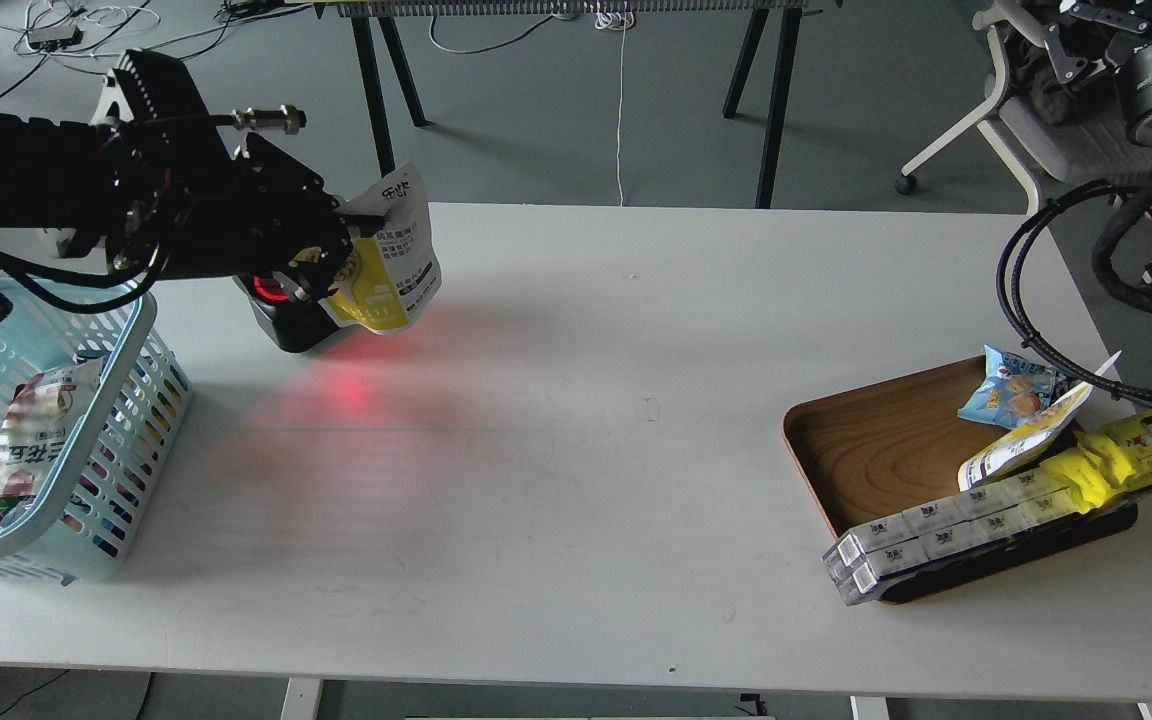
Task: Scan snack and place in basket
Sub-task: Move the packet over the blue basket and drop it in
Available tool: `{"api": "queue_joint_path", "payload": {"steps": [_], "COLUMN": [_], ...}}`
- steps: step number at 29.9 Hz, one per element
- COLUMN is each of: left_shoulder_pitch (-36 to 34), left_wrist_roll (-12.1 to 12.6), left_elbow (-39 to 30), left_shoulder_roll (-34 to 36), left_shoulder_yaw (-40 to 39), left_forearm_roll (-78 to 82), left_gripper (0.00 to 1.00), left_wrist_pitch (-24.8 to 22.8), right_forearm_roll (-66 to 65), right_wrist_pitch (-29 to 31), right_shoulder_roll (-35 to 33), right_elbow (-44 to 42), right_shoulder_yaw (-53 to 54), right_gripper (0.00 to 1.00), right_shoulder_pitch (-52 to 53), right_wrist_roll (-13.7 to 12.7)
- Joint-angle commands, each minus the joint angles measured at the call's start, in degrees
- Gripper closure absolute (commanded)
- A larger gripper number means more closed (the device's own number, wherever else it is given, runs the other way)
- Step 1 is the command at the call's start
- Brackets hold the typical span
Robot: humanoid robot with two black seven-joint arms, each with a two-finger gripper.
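In the upper left of the frame, the left gripper [348, 232] pinches the snack pouch [394, 262] above a red-lit scanner [286, 318], just right of the light blue basket [126, 400]. The right gripper is out of view.

A white desk [586, 420] carries everything. At its left edge, toward the near corner, stands a light blue basket [141, 420] with slotted sides, overhanging that edge. Near the far left corner sits a black scanner [286, 315], its red light glowing and casting a red patch on the desk just in front of it. By the right edge lies a brown wooden tray [876, 450], well apart from the basket. The wide middle of the desk is bare white surface.
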Motion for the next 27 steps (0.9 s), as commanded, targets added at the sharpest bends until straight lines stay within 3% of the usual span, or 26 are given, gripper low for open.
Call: {"api": "queue_joint_path", "payload": {"steps": [1, 8, 11, 18, 27], "left_shoulder_pitch": [-0.12, 0.32, 0.32, 0.41, 1.11], "left_wrist_roll": [-0.07, -0.33, -2.08, -5.69, -5.74], "left_elbow": [0.12, -0.23, -0.32, -1.99, -1.38], "left_shoulder_roll": [0.92, 2.06, 5.30, 16.81, 32.46], "left_shoulder_yaw": [0.08, 0.26, 0.17, 0.26, 5.08], "left_forearm_roll": [0.00, 0.00, 0.00, 0.00, 0.00], "left_gripper": [0.99, 0.99, 0.99, 0.99, 0.99], "left_wrist_pitch": [0.09, 0.18, 0.96, 8.69, 17.21], "right_forearm_roll": [0.00, 0.00, 0.00, 0.00, 0.00], "right_wrist_pitch": [0.00, 0.00, 0.00, 0.00, 0.00], "right_shoulder_roll": [-0.03, 0.06, -0.03, 0.06, 0.15], "right_elbow": [0.00, 0.00, 0.00, 0.00, 0.00], "right_shoulder_yaw": [0.05, 0.05, 0.40, 0.40, 0.40], "right_gripper": [0.01, 0.01, 0.01, 0.01, 0.01], "right_shoulder_pitch": [0.00, 0.00, 0.00, -0.09, -0.09], "right_wrist_roll": [-0.01, 0.08, 0.08, 0.08, 0.08]}}
